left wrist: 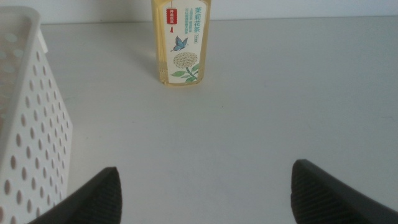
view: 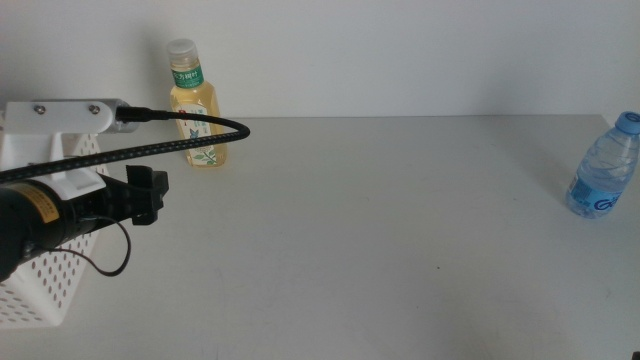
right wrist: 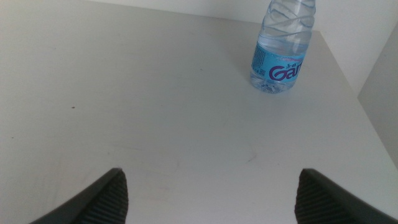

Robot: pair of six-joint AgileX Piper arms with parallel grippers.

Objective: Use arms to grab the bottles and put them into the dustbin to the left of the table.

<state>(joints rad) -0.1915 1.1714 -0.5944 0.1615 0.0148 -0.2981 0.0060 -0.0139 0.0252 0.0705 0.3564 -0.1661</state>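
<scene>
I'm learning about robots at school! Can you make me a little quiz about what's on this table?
1. True or false: the pale-yellow bottle is lying on its side.
2. What stands near the table's right edge? A) a red can B) a clear water bottle C) a cup
3. Fill in: the white dustbin has walls full of small ____.

Key:
1. False. It stands upright near the back of the table, ahead of the left gripper, whose jaws are open and empty.
2. B. It has a blue cap and label, and the right gripper, also open, faces it.
3. Holes.
</scene>
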